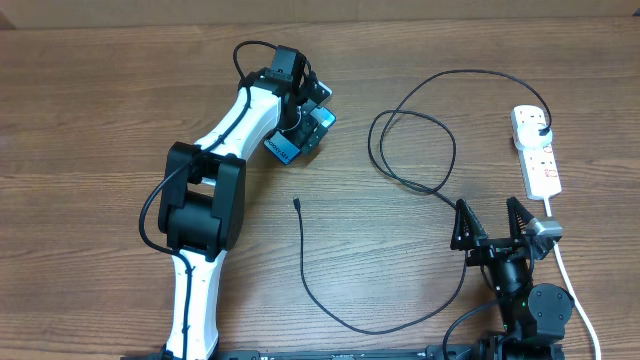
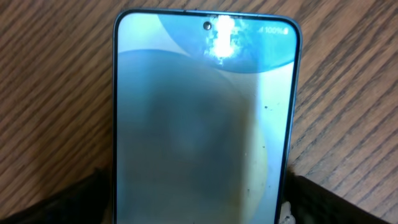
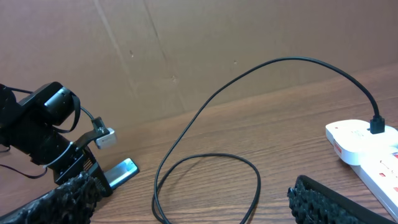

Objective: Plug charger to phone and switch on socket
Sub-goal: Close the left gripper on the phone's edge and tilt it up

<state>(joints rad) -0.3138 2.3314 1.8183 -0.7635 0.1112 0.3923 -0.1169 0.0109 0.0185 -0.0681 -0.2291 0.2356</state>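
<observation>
Overhead: wood-grain counter (image 1: 100, 80); left hand (image 1: 303, 125) closes around slim teal phone (image 1: 284, 150), upper centre; thin black charger (image 1: 302, 240) loops, tip (image 1: 298, 203) loose; right hand (image 1: 491, 222) spread near white oblong socket (image 1: 535, 150).
Left wrist: glossy phone (image 2: 199, 124) between dark fingers (image 2: 68, 199).
Right wrist: plug (image 3: 377, 126) in socket (image 3: 360, 140).

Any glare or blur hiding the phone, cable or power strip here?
Left wrist: white glare blob near the top of the phone screen, lower half smeared out of focus. Overhead: even light, sharp; cable tip readable. Right wrist: power strip clear, no glare.
</observation>
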